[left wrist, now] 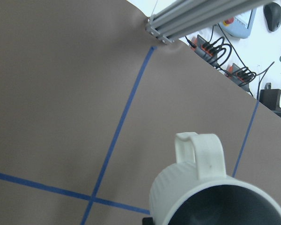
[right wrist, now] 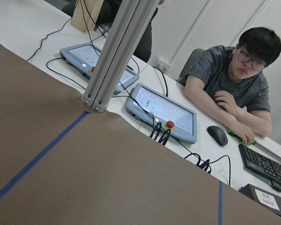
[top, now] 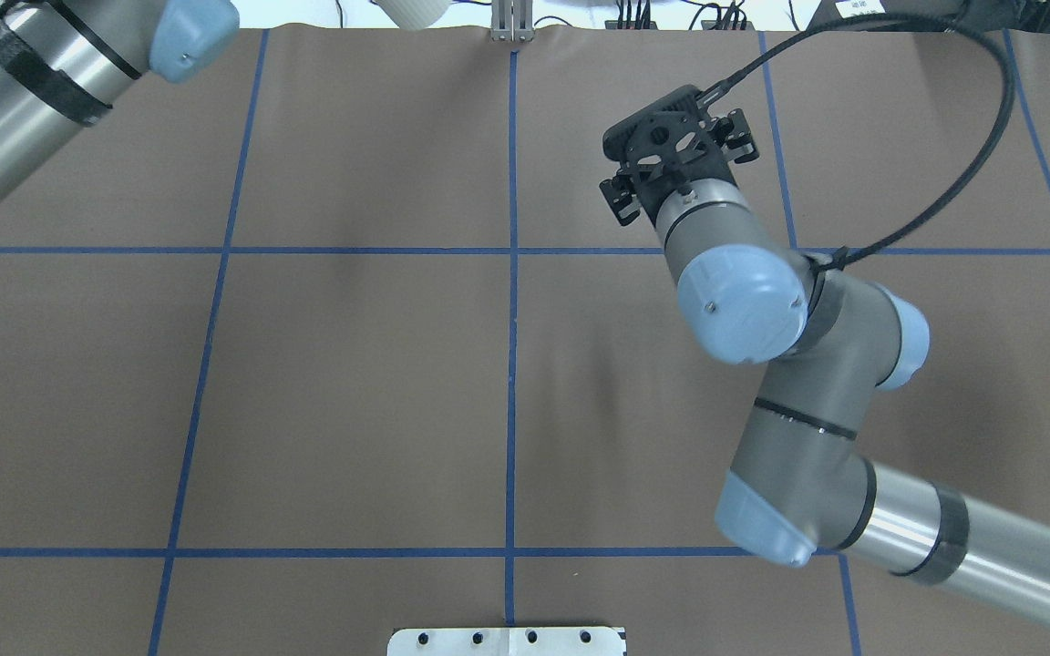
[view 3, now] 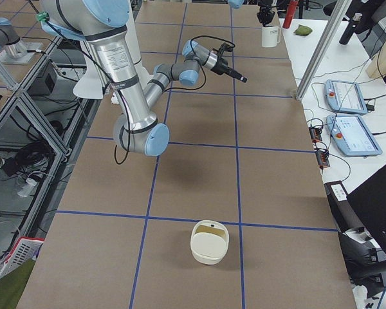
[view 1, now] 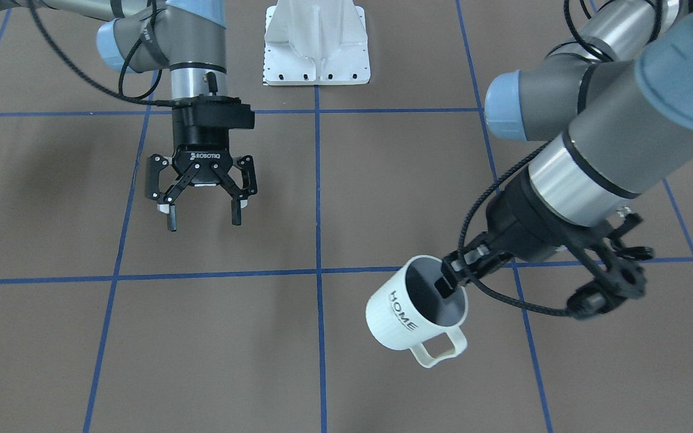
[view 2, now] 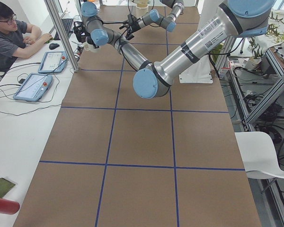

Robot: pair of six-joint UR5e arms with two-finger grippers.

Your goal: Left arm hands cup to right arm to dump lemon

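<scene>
Brown blue-taped table (view 1: 202,337) sat below the cup (view 1: 400,313), held tilted in the air by its rim w/ the left gripper (view 1: 450,278) clamped on it, right gripper (view 1: 204,222) spread wide & well apart, lemon unseen: next prob. widening that gap.

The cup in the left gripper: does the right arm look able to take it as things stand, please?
Probably yes. The right gripper hangs open, nothing stands between it and the cup, and the left gripper pinches just the rim, leaving the lettered wall free.
</scene>
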